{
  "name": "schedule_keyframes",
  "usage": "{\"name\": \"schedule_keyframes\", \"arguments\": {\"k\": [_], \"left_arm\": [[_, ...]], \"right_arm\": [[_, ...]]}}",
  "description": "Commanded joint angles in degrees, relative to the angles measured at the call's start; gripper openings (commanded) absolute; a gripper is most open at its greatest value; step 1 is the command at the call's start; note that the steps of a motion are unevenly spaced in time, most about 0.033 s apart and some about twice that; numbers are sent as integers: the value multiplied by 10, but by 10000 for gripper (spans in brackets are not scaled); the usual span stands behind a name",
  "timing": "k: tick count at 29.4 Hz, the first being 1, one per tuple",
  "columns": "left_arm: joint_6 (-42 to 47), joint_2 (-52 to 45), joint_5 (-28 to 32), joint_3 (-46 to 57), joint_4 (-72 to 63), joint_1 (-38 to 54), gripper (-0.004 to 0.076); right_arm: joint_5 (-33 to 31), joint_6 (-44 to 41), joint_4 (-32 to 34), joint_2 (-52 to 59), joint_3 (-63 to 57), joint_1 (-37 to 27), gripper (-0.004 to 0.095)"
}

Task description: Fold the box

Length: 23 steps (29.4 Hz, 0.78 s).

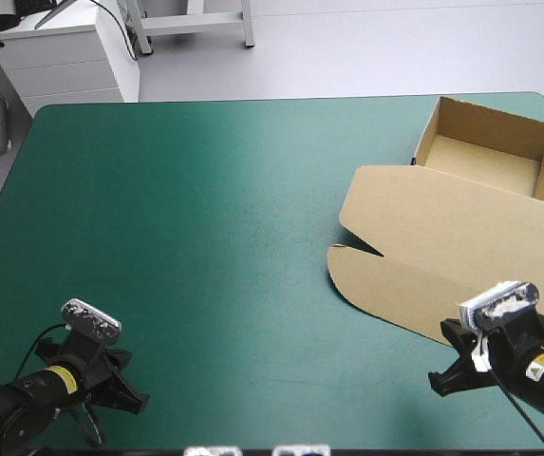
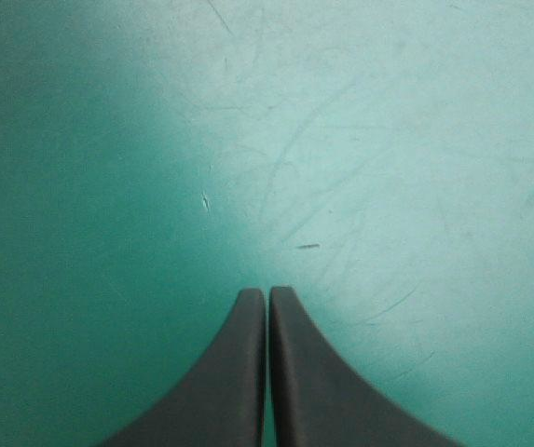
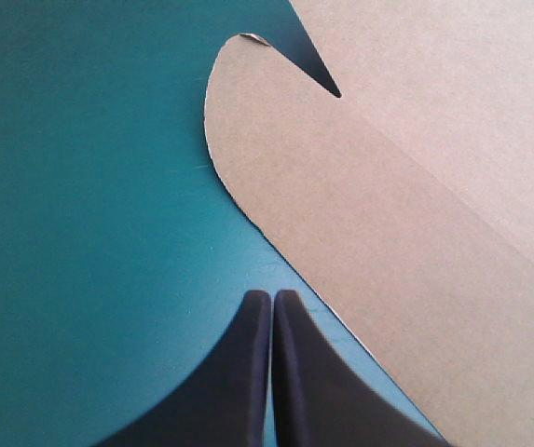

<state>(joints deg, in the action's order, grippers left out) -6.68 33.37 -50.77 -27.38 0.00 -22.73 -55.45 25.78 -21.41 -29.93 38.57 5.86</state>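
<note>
– Teal-green cover [image 1: 205, 237] over the whole table. Where is the box [image 1: 461, 218]?

– On the right side, brown board. Its tray [image 1: 495, 152] stands open near the far right corner with its walls raised. The lid [image 1: 423, 256] lies flat from the tray toward the near edge.

– And the lid's outline?

– It ends in a rounded flap [image 3: 248, 140], with a narrow pointed notch [image 3: 318, 74] cut between the flap and the panel behind it. A crease runs across the board there.

– The right gripper [image 3: 272, 296]?

– Black fingers pressed together in one arch, holding nothing. The tips are over the cover just beside the flap's curved edge.

– The left gripper [image 2: 267, 293]?

– Likewise closed and empty, over bare cover near the near left corner, well apart from the box.
</note>
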Motion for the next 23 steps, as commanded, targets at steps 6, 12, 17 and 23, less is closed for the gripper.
{"name": "schedule_keyframes", "arguments": {"k": [6, 12, 17, 23], "left_arm": [[-13, -56, 46, -1, -12, -4, -8], [-12, -59, 46, -1, -13, -4, -8], [-12, -59, 46, -1, -13, -4, -8], [-12, -59, 46, -1, -13, -4, -8]], "right_arm": [[56, 8, -17, 140, -88, 2, -4], [72, 4, -24, 195, -103, 2, -4], [71, 4, -21, 198, -103, 2, -4], [71, 4, -20, 198, -103, 2, -4]]}}
